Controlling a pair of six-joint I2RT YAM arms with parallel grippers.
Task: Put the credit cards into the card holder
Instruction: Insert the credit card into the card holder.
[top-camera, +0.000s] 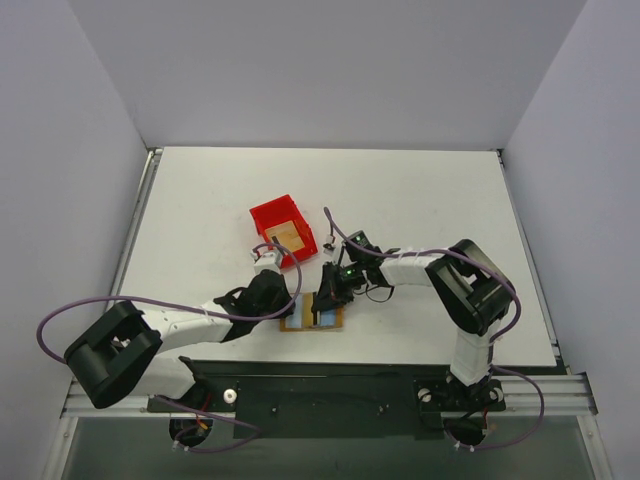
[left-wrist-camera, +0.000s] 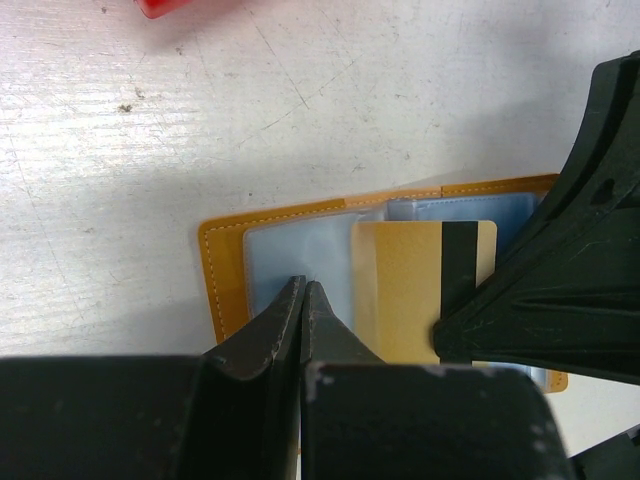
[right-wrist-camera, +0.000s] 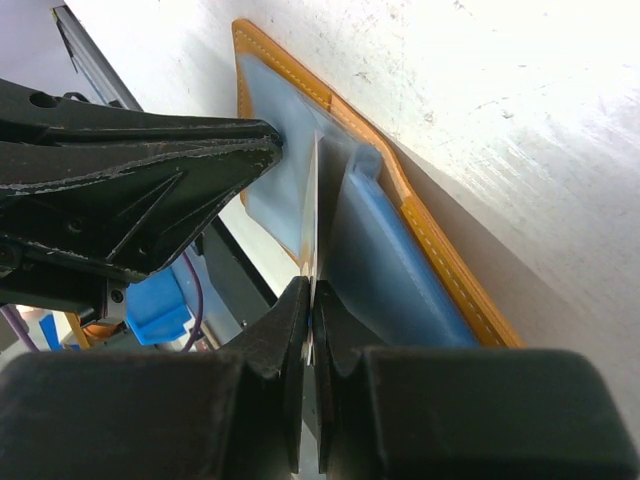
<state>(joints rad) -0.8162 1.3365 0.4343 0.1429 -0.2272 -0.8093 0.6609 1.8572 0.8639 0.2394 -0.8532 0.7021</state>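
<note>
Left wrist view shows card (left-wrist-camera: 405, 290) stripe; right wrist, edge.

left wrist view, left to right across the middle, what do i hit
stitched edge of the orange-tan card holder, its clear pale-blue sleeve, golden credit card with a black stripe, black right gripper

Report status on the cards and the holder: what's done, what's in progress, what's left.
Done: the card holder lies open; no card looks seated in it yet. In hand: the right gripper is shut on a gold credit card over the holder, while the left gripper, shut, presses on it. Left: seat that card; another tan card sits in the red bin.
</note>
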